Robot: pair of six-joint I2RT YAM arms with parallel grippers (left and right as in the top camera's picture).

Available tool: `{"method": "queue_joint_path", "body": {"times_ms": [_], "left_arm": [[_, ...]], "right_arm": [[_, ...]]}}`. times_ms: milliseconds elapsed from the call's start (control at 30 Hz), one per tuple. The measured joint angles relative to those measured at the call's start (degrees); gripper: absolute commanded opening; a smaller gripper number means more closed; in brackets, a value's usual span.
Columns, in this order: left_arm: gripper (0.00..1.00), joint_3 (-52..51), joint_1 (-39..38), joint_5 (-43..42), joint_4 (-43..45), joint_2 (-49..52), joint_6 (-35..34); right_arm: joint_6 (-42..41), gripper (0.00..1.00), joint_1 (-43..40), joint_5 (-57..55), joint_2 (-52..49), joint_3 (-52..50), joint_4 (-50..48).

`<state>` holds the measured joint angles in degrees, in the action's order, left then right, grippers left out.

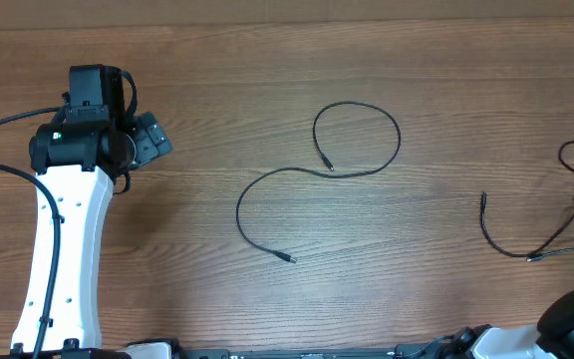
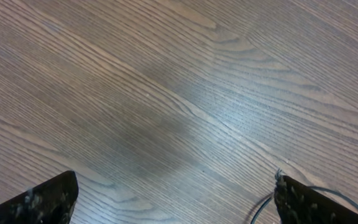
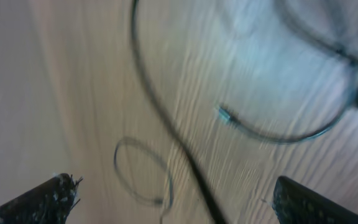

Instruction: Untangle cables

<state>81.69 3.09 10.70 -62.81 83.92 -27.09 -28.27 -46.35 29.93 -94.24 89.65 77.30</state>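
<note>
The short cable (image 1: 267, 178) lies mid-table, curled into one loop whose plug tip ends just beside its own run. The long cable (image 1: 496, 242) rests well apart to our right, so the two look separated, and we judge that little remains beyond perhaps opening that loop. Our left gripper (image 2: 174, 186) hovers over bare table (image 1: 446, 70) at the left, fingers spread wide and empty, presumably parked clear of the work. Our right gripper (image 3: 174, 186) also stands wide and empty. Its view is blurred, but the long cable probably lies beneath it.
</note>
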Motion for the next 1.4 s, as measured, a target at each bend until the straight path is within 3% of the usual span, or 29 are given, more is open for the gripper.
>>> {"method": "queue_joint_path", "body": {"times_ms": [267, 367, 467, 600, 700, 900, 1033, 1333, 1400], "left_arm": [[1.00, 0.0, 0.0, 0.0, 0.0, 0.0, 0.0], [1.00, 0.0, 0.0, 0.0, 0.0, 0.0, 0.0], [1.00, 0.0, 0.0, 0.0, 0.0, 0.0, 0.0], [1.00, 0.0, 0.0, 0.0, 0.0, 0.0, 0.0], [1.00, 0.0, 0.0, 0.0, 0.0, 0.0, 0.0], [1.00, 0.0, 0.0, 0.0, 0.0, 0.0, 0.0], [1.00, 0.0, 0.0, 0.0, 0.0, 0.0, 0.0], [1.00, 0.0, 0.0, 0.0, 0.0, 0.0, 0.0], [1.00, 0.0, 0.0, 0.0, 0.1, 0.0, 0.0]], "right_arm": [[8.9, 1.00, 0.2, 38.0, 0.0, 0.0, -0.8], [7.1, 1.00, 0.3, 50.3, 0.0, 0.0, -7.4], [3.5, 1.00, 0.3, 55.3, 0.0, 0.0, -13.8], [0.0, 1.00, 0.3, 53.1, 0.0, 0.0, -16.5], [-6.0, 1.00, 0.3, 38.9, -0.1, 0.0, -12.7], [-25.9, 1.00, 0.3, 25.1, -0.1, 0.0, -11.5], [-37.2, 1.00, 0.3, 23.7, -0.1, 0.0, -11.6], [-51.0, 1.00, 0.5, 32.3, -0.1, 0.0, -15.7], [-48.2, 0.90, 1.0, 32.8, -0.1, 0.0, -21.9]]}}
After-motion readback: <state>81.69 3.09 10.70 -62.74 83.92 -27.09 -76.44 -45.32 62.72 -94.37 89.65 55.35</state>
